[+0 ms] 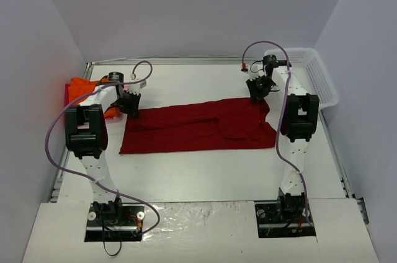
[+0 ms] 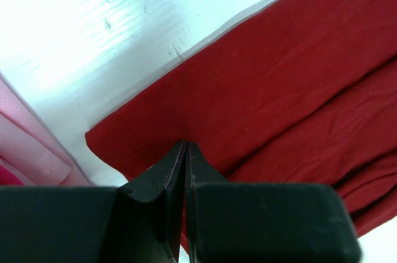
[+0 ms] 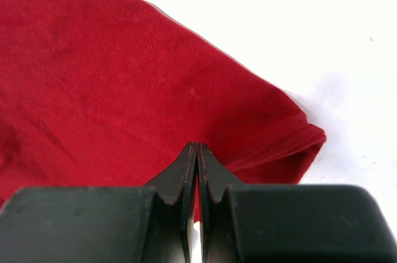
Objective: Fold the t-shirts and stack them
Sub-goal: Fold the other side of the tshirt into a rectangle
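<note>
The dark red t-shirt (image 1: 198,126) lies flat across the middle of the table as a long folded band. My left gripper (image 1: 131,103) sits at its far left corner, jaws closed with red cloth pinched at the tips (image 2: 186,145). My right gripper (image 1: 257,89) sits at its far right corner, also closed on the cloth (image 3: 196,146). The shirt fills the left wrist view (image 2: 279,77) and the right wrist view (image 3: 93,77). The orange t-shirt (image 1: 80,89) lies bunched at the far left behind the left arm. Pale pink cloth (image 2: 25,145) shows beside the red corner.
A white mesh basket (image 1: 316,74) stands at the far right, just beyond the right arm. The table's raised rim (image 1: 186,60) runs along the back, with grey walls on three sides. Bare white table (image 1: 205,176) lies between the shirt and the arm bases.
</note>
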